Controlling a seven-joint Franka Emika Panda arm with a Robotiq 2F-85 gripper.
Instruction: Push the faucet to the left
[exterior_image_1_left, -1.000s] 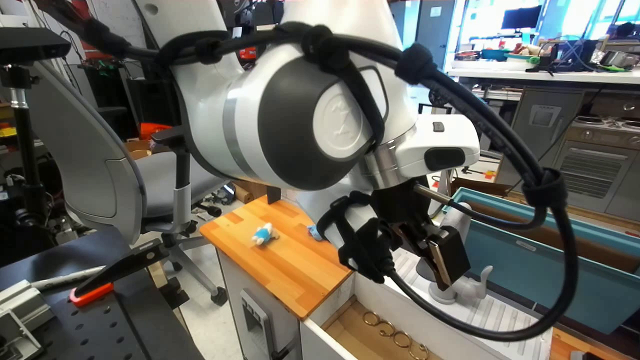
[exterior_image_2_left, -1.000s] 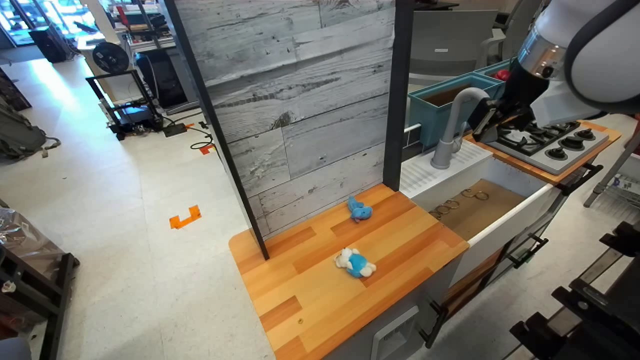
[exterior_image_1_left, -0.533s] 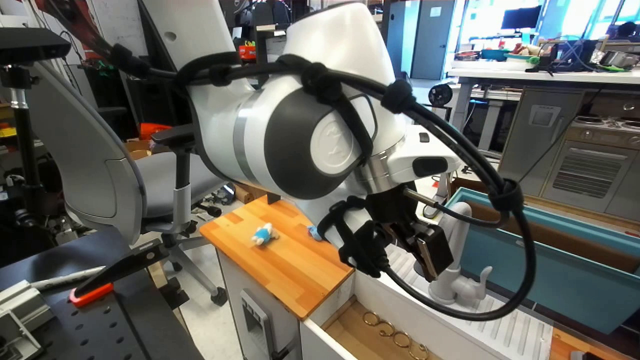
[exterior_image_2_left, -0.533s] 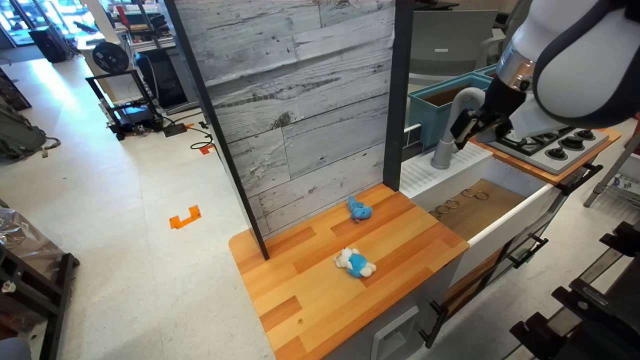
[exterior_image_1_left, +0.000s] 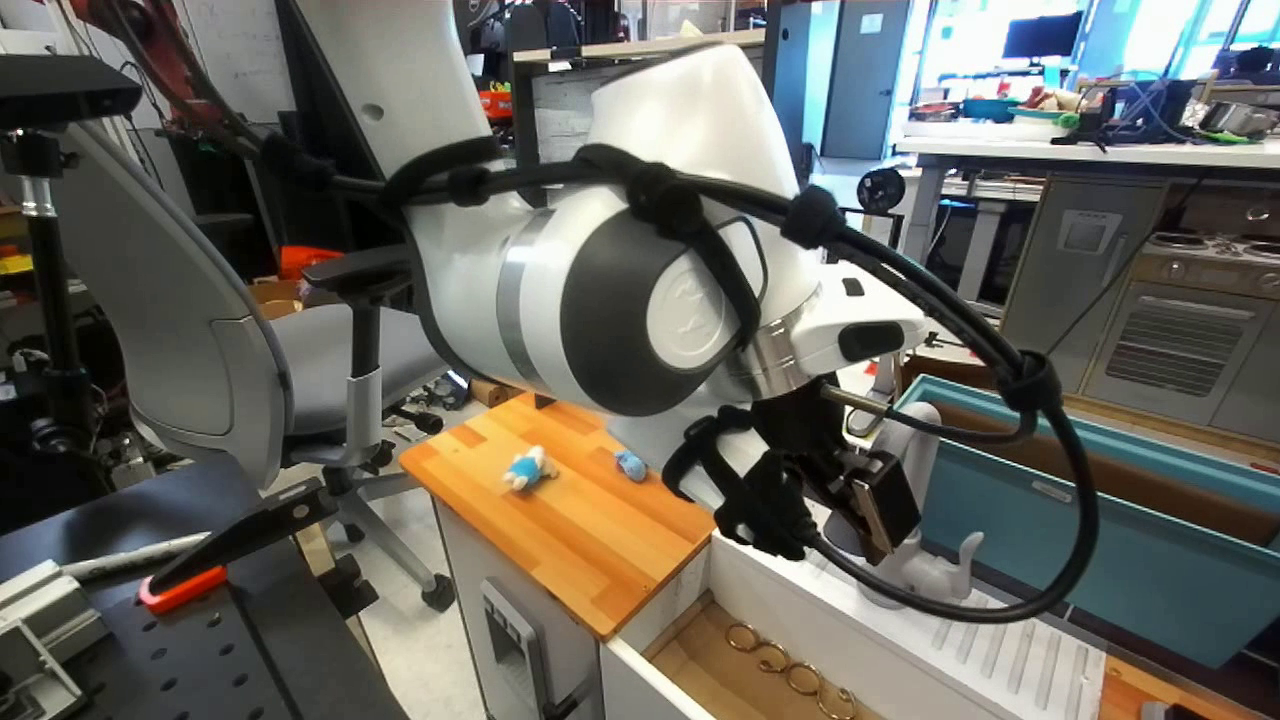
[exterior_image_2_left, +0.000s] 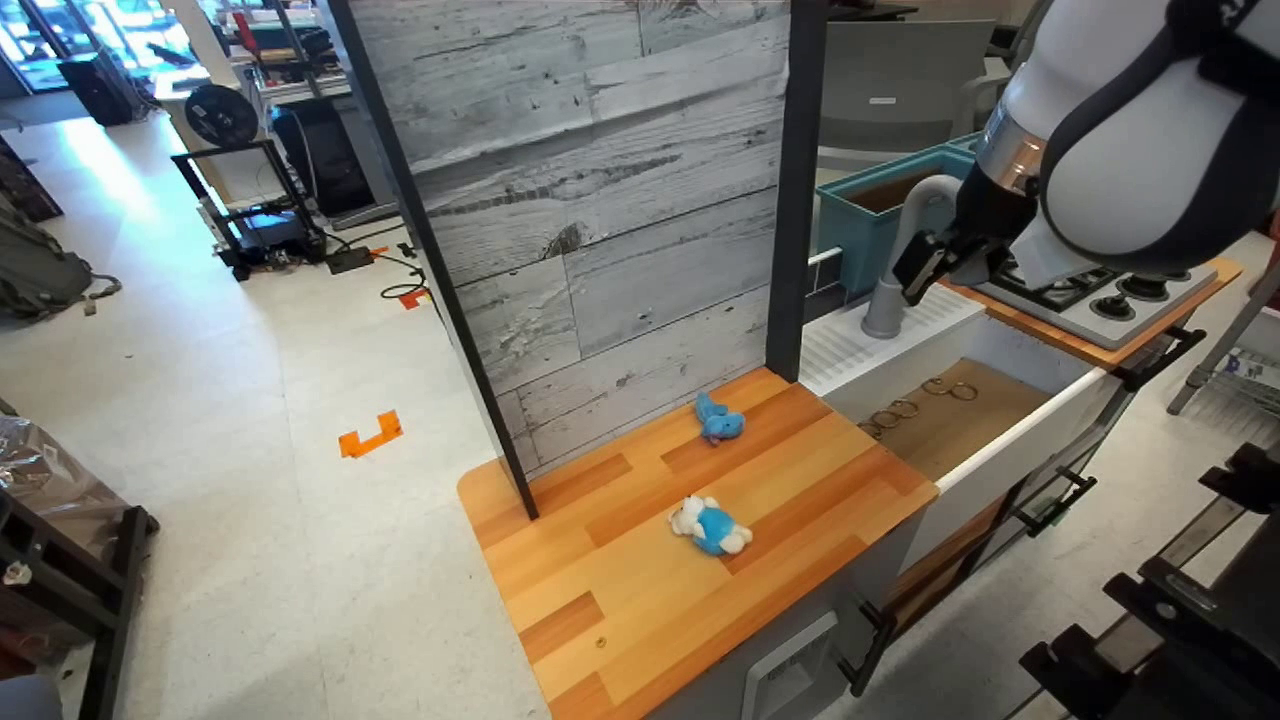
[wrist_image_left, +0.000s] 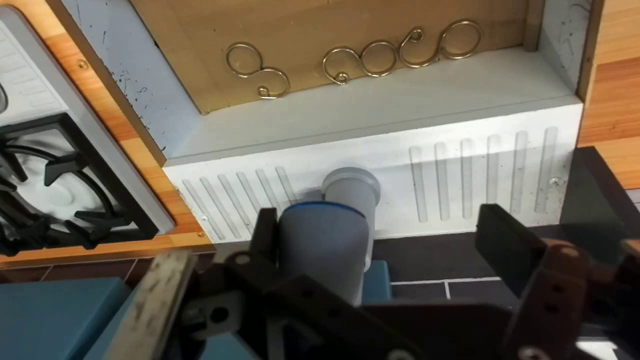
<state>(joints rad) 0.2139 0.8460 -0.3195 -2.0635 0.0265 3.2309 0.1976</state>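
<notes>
Faucet (exterior_image_2_left: 905, 226) upright on white ribbed sink ledge (wrist_image_left: 394, 197); in wrist view, spout (wrist_image_left: 321, 245) between wide-apart fingers (wrist_image_left: 507, 245). Wooden worktop (exterior_image_2_left: 620, 560) alongside, two small toys (exterior_image_2_left: 712, 528) on top. Grey chair (exterior_image_1_left: 180, 290), pale floor (exterior_image_2_left: 250, 500).

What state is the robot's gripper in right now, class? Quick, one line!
Gripper: open, holding nothing; in the wrist view the faucet shows between its spread jaws, nearer one, with a clear gap to the other.
</notes>
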